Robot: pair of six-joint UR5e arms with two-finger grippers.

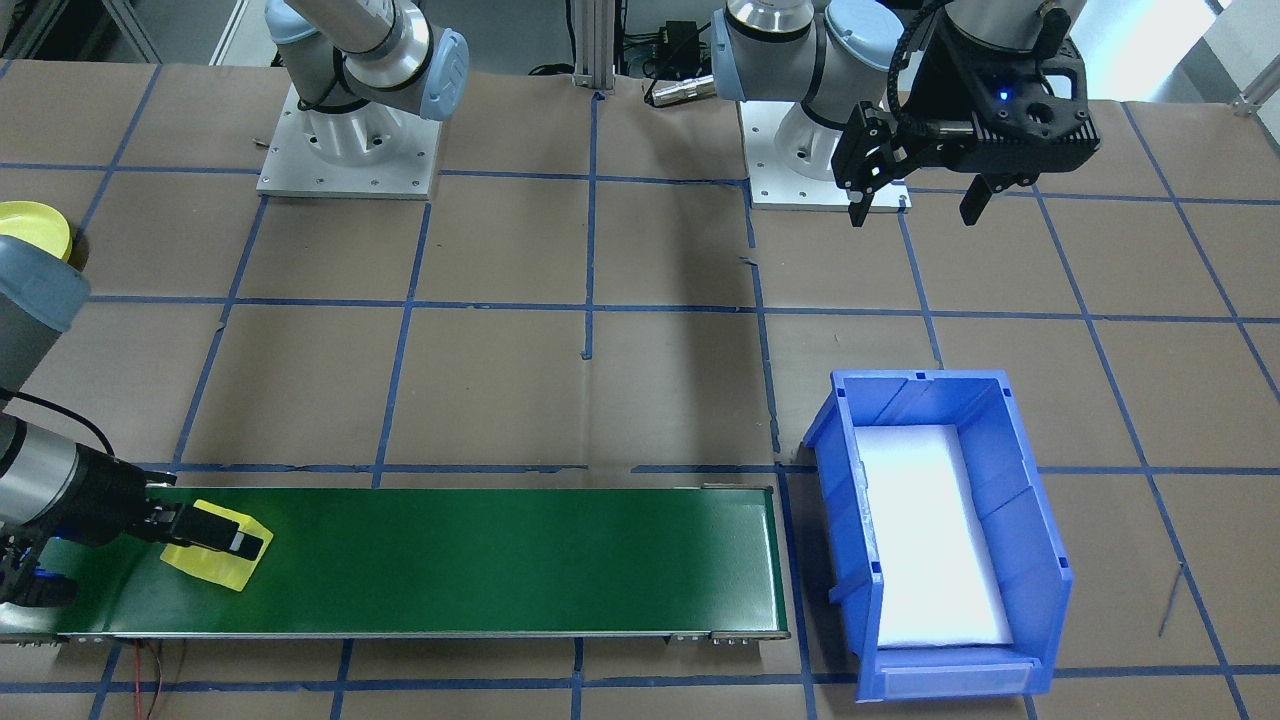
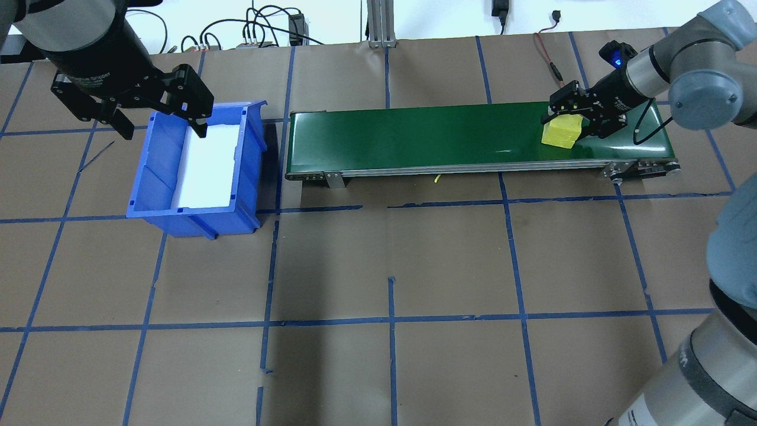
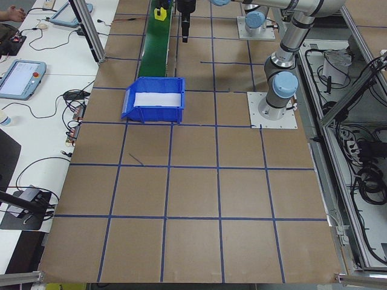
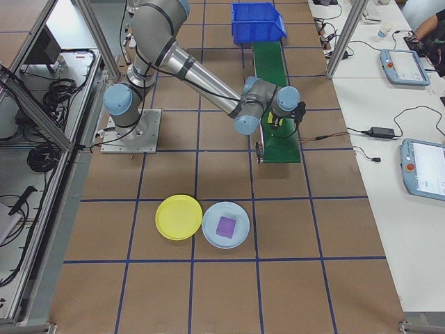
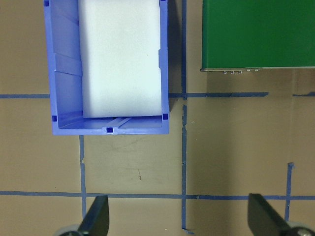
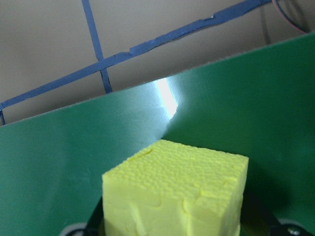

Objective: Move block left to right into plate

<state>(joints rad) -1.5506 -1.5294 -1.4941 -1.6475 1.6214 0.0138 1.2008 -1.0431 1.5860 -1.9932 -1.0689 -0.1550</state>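
Belt (image 2: 414, 133) end: right gripper (image 2: 582, 121) clasps block (image 2: 562, 131).

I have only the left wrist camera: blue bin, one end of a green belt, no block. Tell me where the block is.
Observer: The yellow foam cube sits on the green conveyor belt at its other end, on the robot's right.
Operator: Report which arm has it.
Observer: The right claw is shut on it, one finger on each side. The left claw hangs open with nothing in it.
Operator: Find the plate.
Observer: The round yellow-green plastic plate lies empty on the table, on the robot's right, beside a pale blue plate that holds a purple square.
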